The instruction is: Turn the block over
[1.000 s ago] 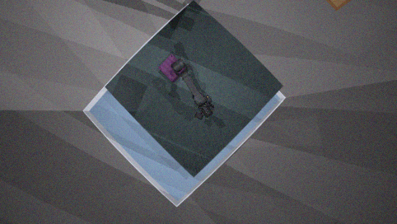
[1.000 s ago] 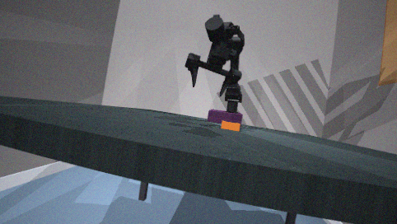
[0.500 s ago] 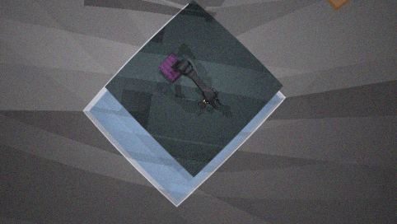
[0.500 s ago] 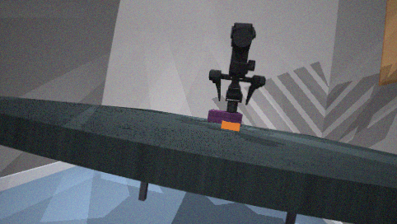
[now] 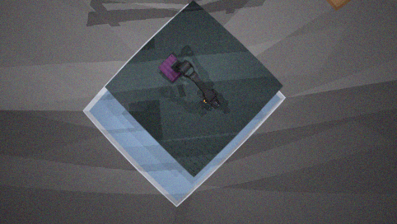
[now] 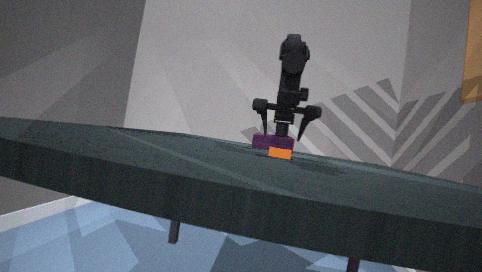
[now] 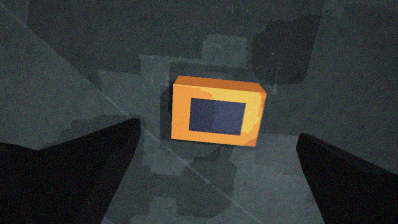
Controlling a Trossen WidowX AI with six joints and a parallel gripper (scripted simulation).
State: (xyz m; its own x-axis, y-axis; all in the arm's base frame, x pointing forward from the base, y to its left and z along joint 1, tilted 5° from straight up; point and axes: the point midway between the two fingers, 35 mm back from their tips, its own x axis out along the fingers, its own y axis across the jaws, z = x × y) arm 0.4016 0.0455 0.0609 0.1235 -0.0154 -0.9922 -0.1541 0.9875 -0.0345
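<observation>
The orange block (image 5: 204, 100) (image 6: 280, 153) (image 7: 218, 116) lies flat on the dark table (image 5: 243, 58) (image 6: 150, 175). Its upper face carries a dark blue rectangle, the marked side, facing up in the wrist view. My gripper (image 6: 282, 137) (image 7: 220, 133) is open and empty, pointing down above the block. In the wrist view the block sits between the two spread fingers and slightly beyond their tips, touching neither. In the top view the gripper and arm hide most of the block.
A purple slab (image 5: 168, 67) (image 6: 260, 141) lies on the table by the arm's base, away from the block. The table's edges drop to a blue floor area (image 5: 136, 144) (image 6: 110, 245) with a pale border. An orange object (image 5: 338, 3) (image 6: 472, 55) stands far off the table.
</observation>
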